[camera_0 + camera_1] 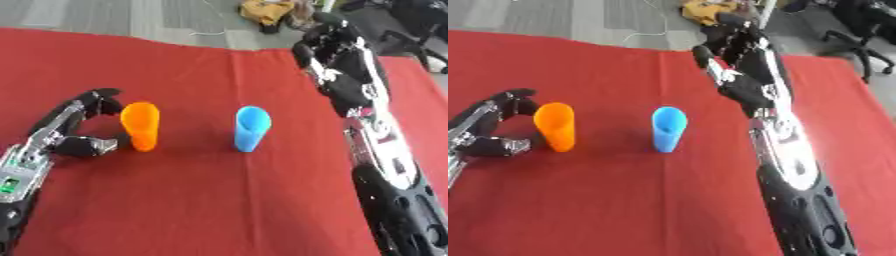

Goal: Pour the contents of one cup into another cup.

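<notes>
I count two cups on my counter point(201, 200): one orange cup point(140, 126) and one blue cup point(250, 128). Two hands are in view, my left hand point(74, 132) and my right hand point(741, 55).

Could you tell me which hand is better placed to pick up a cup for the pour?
Left, probably. The left hand lies open right beside the orange cup, fingers and thumb bracketing it. The right hand is raised beyond the blue cup, farther from either.

The insides of the orange cup point(140, 125) and blue cup point(251, 128) could not be seen, so their contents stayed unknown.
</notes>
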Controlling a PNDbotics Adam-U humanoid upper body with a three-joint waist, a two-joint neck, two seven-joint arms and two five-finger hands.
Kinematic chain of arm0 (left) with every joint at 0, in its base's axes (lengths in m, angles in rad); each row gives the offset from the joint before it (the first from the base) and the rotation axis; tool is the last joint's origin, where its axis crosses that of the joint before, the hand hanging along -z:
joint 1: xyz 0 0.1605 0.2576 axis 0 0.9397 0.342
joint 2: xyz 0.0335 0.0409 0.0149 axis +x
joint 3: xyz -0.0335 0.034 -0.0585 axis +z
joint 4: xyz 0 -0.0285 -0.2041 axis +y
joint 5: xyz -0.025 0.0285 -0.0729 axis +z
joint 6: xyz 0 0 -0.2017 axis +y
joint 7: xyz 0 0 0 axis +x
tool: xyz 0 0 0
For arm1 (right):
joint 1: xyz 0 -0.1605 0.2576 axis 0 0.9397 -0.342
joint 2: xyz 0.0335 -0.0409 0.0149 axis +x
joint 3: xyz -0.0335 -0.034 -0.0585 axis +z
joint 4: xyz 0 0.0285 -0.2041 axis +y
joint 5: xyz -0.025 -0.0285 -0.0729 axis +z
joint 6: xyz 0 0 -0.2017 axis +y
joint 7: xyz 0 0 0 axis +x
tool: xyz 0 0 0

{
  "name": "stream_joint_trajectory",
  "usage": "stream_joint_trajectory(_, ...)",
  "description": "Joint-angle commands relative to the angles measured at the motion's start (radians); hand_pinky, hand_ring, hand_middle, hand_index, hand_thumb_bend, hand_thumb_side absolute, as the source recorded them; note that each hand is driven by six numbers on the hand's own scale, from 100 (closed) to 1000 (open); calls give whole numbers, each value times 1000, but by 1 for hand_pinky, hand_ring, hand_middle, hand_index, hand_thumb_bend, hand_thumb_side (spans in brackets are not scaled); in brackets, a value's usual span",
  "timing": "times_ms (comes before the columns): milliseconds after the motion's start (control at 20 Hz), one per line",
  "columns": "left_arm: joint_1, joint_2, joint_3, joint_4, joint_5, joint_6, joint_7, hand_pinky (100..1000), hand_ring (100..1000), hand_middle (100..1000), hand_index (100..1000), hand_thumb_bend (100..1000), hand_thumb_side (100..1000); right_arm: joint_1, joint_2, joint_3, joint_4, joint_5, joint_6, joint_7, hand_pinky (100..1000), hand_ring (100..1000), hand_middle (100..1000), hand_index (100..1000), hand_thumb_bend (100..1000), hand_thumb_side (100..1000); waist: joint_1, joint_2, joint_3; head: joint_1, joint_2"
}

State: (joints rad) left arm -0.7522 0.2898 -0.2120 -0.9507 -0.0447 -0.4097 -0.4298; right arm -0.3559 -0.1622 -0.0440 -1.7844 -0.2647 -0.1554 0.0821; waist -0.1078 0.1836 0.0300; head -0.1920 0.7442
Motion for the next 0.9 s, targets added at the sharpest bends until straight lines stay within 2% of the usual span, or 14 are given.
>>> stream_joint_trajectory(50,-36,5,-5,-3,2,-6,-16,814,749,641,897,494,127,-22,-9,4,-34,-11,-2,8,644,583,539,747,434,100,2,-8,-10,10,-14)
stream_joint_trajectory(550,-71,-4,-20,1,9,-14,-69,827,756,648,902,508,201,-38,-4,16,-55,-5,2,22,645,584,538,747,433,100,0,8,-33,20,-19)
stream_joint_trajectory(900,-84,-8,-41,-9,12,-25,-195,828,745,647,908,547,257,-43,-3,21,-65,-7,3,25,646,585,539,748,432,100,0,8,-39,21,-18)
